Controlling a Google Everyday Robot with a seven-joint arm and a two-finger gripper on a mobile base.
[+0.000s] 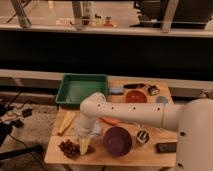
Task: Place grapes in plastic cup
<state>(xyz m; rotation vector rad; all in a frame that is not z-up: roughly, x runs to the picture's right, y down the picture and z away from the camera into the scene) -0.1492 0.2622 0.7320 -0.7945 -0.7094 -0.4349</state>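
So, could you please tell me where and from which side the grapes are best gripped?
Probably from straight above, closing across the middle of the bunch. The grapes lie low and lumpy on the table near its front edge, with no stem I can make out, and their top is uncovered. The gripper hangs beside them, on the side of the purple bowl.

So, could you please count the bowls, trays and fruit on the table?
Bowls: 2 (purple bowl, red bowl)
Trays: 1 (green tray)
Fruit: 2 (grapes, banana)
Total: 5
The gripper is low beside the grapes.
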